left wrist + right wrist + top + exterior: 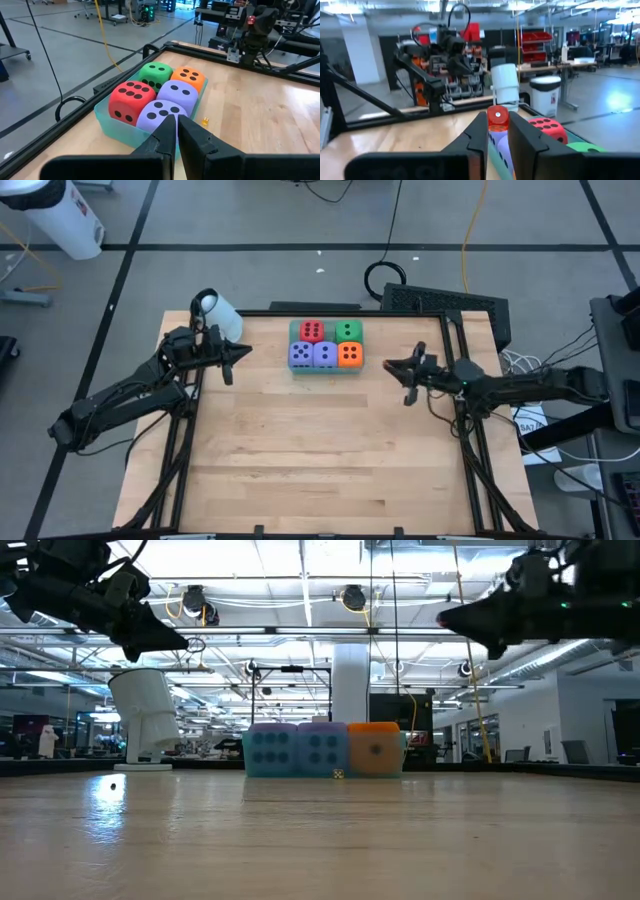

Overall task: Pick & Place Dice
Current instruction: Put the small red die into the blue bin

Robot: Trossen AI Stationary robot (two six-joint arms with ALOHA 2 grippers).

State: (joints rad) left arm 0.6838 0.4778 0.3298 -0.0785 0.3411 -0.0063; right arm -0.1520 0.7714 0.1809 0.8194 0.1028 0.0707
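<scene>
teal tray (326, 372) sits at the far middle of the wooden table (320, 460) and holds five dice. within the tray, the red die (311, 331) and green die (348, 331) fill the back row; two purple-blue dice (300, 355) and the orange die (350, 355) fill the front row. left end effector (240, 356) hangs above the table just left of the tray, fingers closed on nothing. right end effector (392, 365) hangs just right of the tray, closed on a small red die. a white cylinder (218, 313) stands left of the tray, beyond the left arm.
</scene>
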